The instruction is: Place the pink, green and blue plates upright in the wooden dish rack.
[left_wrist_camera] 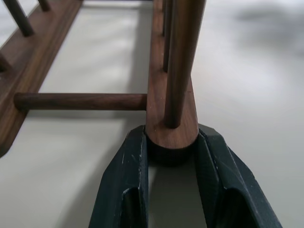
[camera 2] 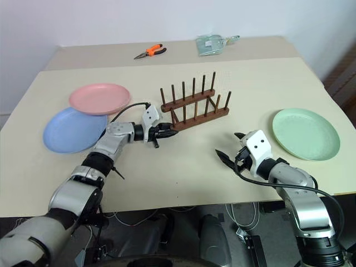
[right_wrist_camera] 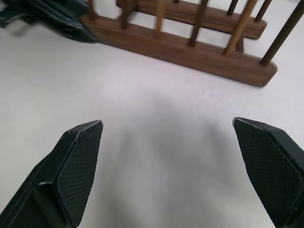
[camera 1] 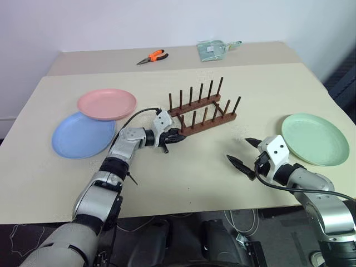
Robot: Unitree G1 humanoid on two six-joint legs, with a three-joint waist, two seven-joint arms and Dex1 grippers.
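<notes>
While the left arm is reaching forward and inward across the table, these lines are setting out the scene.

Left gripper [camera 1: 177, 137]: its two black fingers [left_wrist_camera: 124, 190] are closing narrowly on the rounded near end of the wooden dish rack's [camera 1: 202, 110] front rail, one finger lying along each side of it.

Left arm pose: it is stretching low over the table, elbow bent, wrist angling toward the rack, gripper pointing slightly downward.

Rack: it is standing directly ahead of the left gripper, pegs upright, no plates in it.

Right gripper [camera 1: 245, 152]: its fingers are spreading wide and holding nothing, hovering over bare table [camera 1: 211, 167] on the near side of the rack.

Right arm pose: forearm is angling inward from the table's near right edge.

Green plate [camera 1: 315, 138]: lying flat, just outward of the right gripper.

Pink plate [camera 1: 106, 103]: lying flat, outward of the left arm, overlapping the blue plate [camera 1: 82, 135].
</notes>
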